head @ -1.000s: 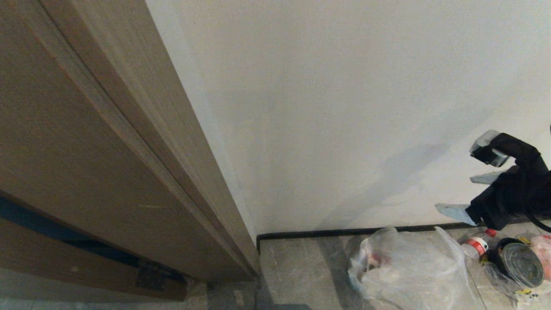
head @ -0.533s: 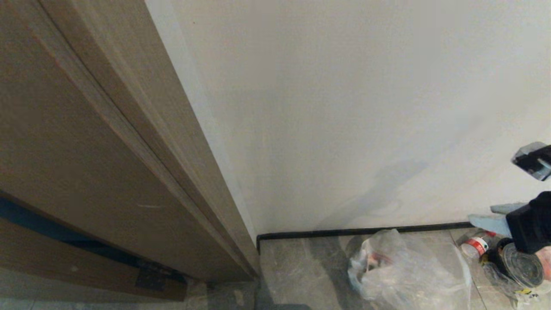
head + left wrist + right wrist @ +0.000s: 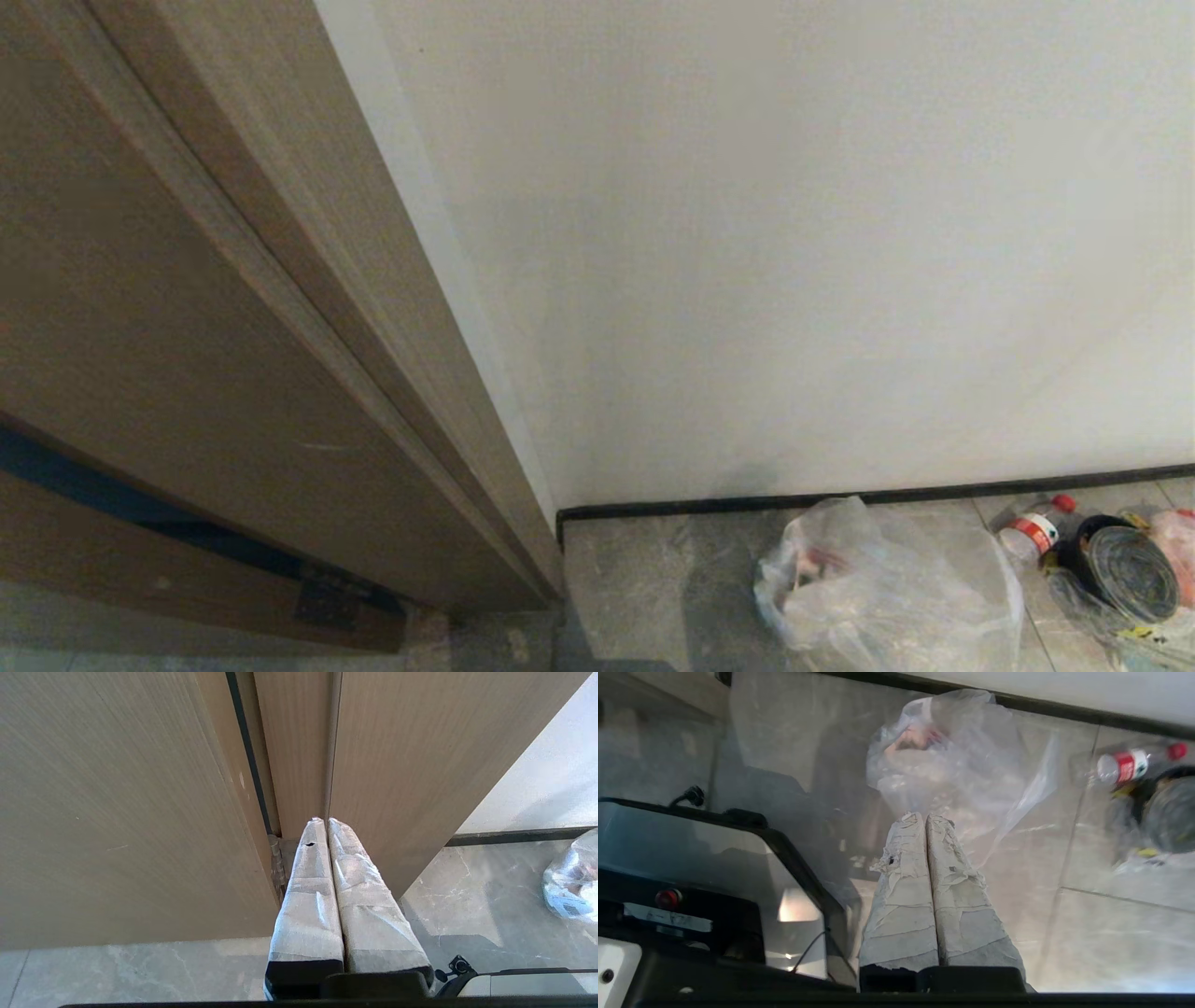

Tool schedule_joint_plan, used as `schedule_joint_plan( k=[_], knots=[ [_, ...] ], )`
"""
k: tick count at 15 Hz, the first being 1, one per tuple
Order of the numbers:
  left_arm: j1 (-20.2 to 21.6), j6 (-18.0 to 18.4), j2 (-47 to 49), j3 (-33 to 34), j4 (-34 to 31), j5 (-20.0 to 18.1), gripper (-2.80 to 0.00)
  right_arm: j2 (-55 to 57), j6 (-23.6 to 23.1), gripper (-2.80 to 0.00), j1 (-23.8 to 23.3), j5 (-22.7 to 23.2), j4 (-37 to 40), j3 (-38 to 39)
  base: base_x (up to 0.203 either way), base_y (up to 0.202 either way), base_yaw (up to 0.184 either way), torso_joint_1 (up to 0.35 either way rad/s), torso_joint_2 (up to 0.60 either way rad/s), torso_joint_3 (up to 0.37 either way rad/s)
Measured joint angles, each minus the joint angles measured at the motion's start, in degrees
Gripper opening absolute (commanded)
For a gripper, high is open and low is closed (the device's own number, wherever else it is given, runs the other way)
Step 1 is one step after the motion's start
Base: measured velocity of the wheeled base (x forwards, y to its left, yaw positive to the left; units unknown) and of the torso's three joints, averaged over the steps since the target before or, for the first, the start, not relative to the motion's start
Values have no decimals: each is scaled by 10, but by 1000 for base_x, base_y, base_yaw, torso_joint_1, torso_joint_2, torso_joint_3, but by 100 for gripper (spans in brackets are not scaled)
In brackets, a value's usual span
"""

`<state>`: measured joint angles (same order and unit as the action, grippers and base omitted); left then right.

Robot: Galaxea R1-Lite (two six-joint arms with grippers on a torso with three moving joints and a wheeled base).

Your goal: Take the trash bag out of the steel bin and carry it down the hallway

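Our right gripper (image 3: 924,817) hangs over the floor (image 3: 1087,933) with its fingers (image 3: 903,891) clenched together on nothing; the bag (image 3: 952,772) lies just beyond the tips, apart from them. Our left gripper (image 3: 325,821) is parked by the wooden door (image 3: 117,788), fingers (image 3: 308,905) pressed shut and empty too.

In the head view the bag (image 3: 887,583) sits slumped on the floor against the wall (image 3: 794,233), close to the black skirting (image 3: 840,499). Beside it lie a red-capped bottle (image 3: 1032,532) and a dark round can (image 3: 1125,569) among other plastic. No steel bin shows in any view, so we judge the bag already out and set down. Whether this spot ends the carry we cannot tell.

If the carry goes on, we would have to open the right fingers before coming down, aim for a gathered fold near the bag's top rather than the loose side wall, and close on several layers so the thin film does not tear or slip. We should lift straight up, clear of the bottle.

A second ago the right arm stood in the head view above the can with its fingers spread wide; half a second ago it was sliding off the right edge. Now it is gone from that view, and its shadow on the wall has shrunk to a faint patch just above the skirting. The bag and litter have not moved.
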<state>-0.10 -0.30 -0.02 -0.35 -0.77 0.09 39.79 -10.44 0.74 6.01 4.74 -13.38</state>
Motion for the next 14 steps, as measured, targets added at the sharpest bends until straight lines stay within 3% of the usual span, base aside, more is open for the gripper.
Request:
schedule_joint_plan(
  k=[4,9,12,14],
  knots=[
    [0,0,0,0,0,0,-280,-158,26,-280,-12,-4,-34,87,0,0,0,0,0,0],
    [0,0,0,0,0,0,-280,-338,56,-280,-10,-34,-68,119,0,0,0,0,0,0],
    [0,0,0,0,0,0,-280,-382,95,-280,-8,-60,-75,132,0,0,0,0,0,0],
    [0,0,0,0,0,0,-280,-392,93,-280,-7,-59,-56,132,0,0,0,0,0,0]
  ],
)
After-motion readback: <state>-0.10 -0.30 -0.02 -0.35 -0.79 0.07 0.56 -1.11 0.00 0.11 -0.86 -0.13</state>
